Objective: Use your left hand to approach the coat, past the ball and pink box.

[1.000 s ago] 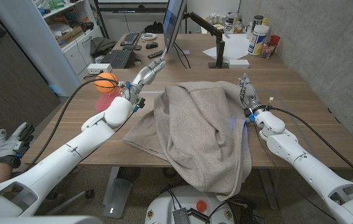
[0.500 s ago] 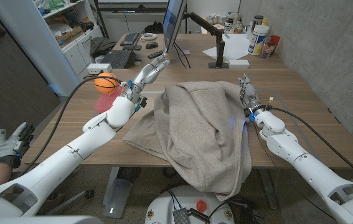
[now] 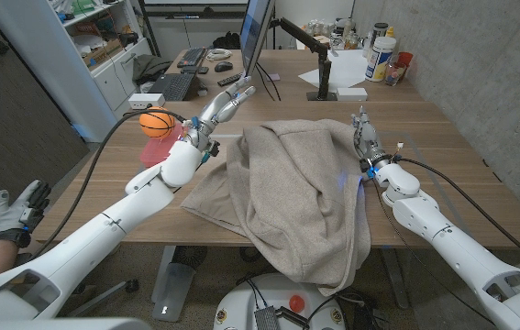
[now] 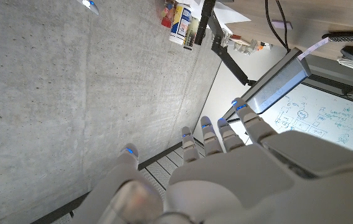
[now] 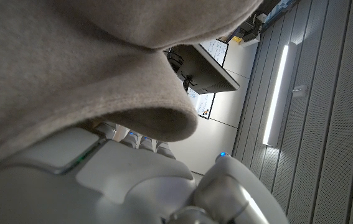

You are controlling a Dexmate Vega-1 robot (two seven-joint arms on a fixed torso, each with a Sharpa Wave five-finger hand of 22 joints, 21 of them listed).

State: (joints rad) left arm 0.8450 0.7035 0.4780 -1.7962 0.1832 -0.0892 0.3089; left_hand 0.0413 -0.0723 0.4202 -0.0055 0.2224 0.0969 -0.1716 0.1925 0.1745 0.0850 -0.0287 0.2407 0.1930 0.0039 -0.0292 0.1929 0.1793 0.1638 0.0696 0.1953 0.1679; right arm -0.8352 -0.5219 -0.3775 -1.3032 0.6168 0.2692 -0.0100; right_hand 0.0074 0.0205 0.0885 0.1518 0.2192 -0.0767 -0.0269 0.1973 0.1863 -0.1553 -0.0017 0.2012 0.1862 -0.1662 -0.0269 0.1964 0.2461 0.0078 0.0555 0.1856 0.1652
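The pink box (image 3: 153, 149) is mostly in view to the left of the left hand (image 3: 218, 107), whose spread fingers hold nothing, beside the ball (image 3: 156, 123). The coat (image 3: 289, 196) lies just left of the right hand (image 3: 364, 137), which is open and holds nothing.

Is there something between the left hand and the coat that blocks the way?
Nothing visible does. The left hand is raised above the table, already beyond the ball and the pink box, which lie to its left. The coat lies just to its right, with only bare table between them.
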